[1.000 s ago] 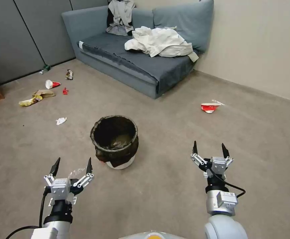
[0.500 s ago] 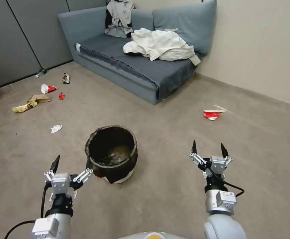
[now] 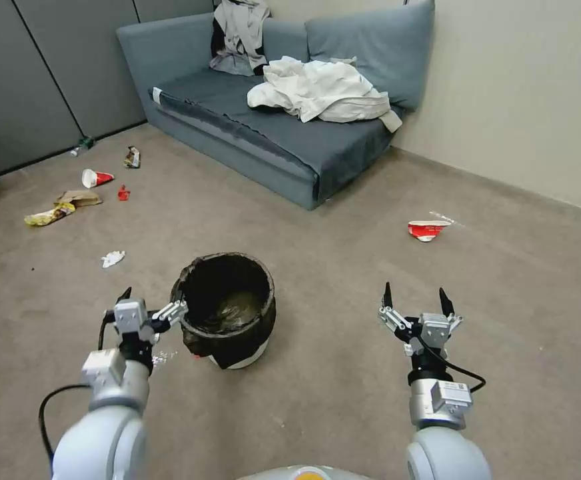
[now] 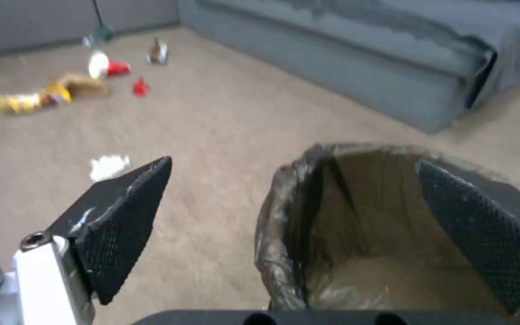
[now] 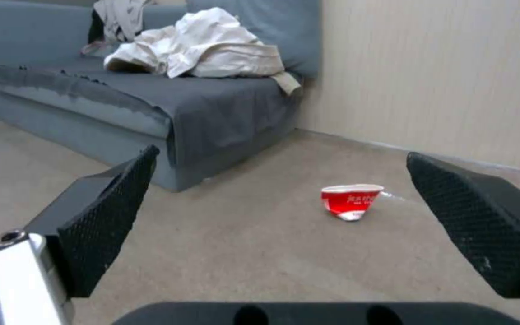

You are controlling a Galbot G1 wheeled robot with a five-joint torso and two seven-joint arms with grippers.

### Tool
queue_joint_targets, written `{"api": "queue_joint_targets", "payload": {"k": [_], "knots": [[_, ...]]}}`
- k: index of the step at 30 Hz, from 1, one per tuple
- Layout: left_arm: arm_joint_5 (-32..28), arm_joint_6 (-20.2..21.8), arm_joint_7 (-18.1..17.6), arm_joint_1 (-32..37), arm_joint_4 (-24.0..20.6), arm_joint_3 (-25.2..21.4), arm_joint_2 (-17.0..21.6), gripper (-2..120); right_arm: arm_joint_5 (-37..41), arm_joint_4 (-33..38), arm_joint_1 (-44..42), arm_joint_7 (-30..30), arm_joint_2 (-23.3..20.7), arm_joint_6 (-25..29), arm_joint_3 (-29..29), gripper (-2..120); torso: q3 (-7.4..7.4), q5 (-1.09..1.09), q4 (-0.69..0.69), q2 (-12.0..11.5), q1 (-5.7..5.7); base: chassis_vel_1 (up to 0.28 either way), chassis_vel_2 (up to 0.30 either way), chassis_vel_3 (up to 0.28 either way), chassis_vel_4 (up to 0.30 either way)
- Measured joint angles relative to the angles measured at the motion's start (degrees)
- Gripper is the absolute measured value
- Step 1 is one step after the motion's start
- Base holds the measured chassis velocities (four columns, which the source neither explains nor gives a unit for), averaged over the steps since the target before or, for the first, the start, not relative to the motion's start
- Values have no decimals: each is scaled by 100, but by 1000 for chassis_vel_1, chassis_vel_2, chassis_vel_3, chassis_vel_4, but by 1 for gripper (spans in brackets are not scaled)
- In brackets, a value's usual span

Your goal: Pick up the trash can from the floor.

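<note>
Beige-grey carpet, the floor [image 3: 344,400], stretches across a room with a grey-blue sofa [image 3: 284,100] against the far wall, pale crumpled clothes [image 3: 317,90] heaped on its seat. Standing upright on the carpet, in front of the robot and slightly toward its left, is the trash can [image 3: 227,310], a small round white bin with a crinkled dark bag draped over its rim.

At the bin's left rim is the left gripper [image 3: 152,305], fingers spread apart. In the left wrist view the left gripper straddles the bin's near wall: one finger [image 4: 122,216] sits outside over bare carpet, the other above the bin's lined opening. Whether either finger touches the bag cannot be told.

Well apart from the bin, on the robot's right, the right gripper [image 3: 415,303] hovers over the carpet with its fingers wide apart, holding nothing. Beyond it lies a crushed red-and-white paper cup [image 3: 426,230]. More litter [image 3: 80,193] is scattered on the carpet far to the left, near dark wall panels [image 3: 30,73].
</note>
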Motion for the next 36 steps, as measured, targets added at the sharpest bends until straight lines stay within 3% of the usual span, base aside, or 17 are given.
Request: {"api": "queue_joint_targets", "payload": {"k": [16, 20, 21, 24, 32, 36], "knots": [[-816, 1044, -534, -1409, 1081, 469, 708, 100, 15, -204, 13, 58, 21, -59, 39, 100, 0, 0, 0, 0, 0, 0, 0, 0, 0], [-1154, 1805, -870, -1799, 1288, 731, 894, 100, -11, -302, 14, 58, 24, -59, 15, 100, 0, 0, 0, 0, 0, 0, 0, 0, 0], [-1154, 1805, -870, -1799, 1288, 731, 894, 100, -11, -302, 14, 58, 24, -59, 15, 100, 0, 0, 0, 0, 0, 0, 0, 0, 0], [-1650, 2362, -1302, -2009, 1362, 887, 927, 100, -25, -352, 44, 57, 32, -72, -1, 100, 0, 0, 0, 0, 0, 0, 0, 0, 0], [-1944, 2465, -1764, -2165, 1619, 1101, 929, 100, -40, -428, 85, 53, 44, -98, -49, 100, 0, -1, 0, 0, 0, 0, 0, 0, 0], [-1971, 2459, -1799, -2188, 1726, 1132, 924, 100, -43, -470, 110, 50, 37, -109, -79, 100, 0, 0, 1, 0, 0, 0, 0, 0, 0]]}}
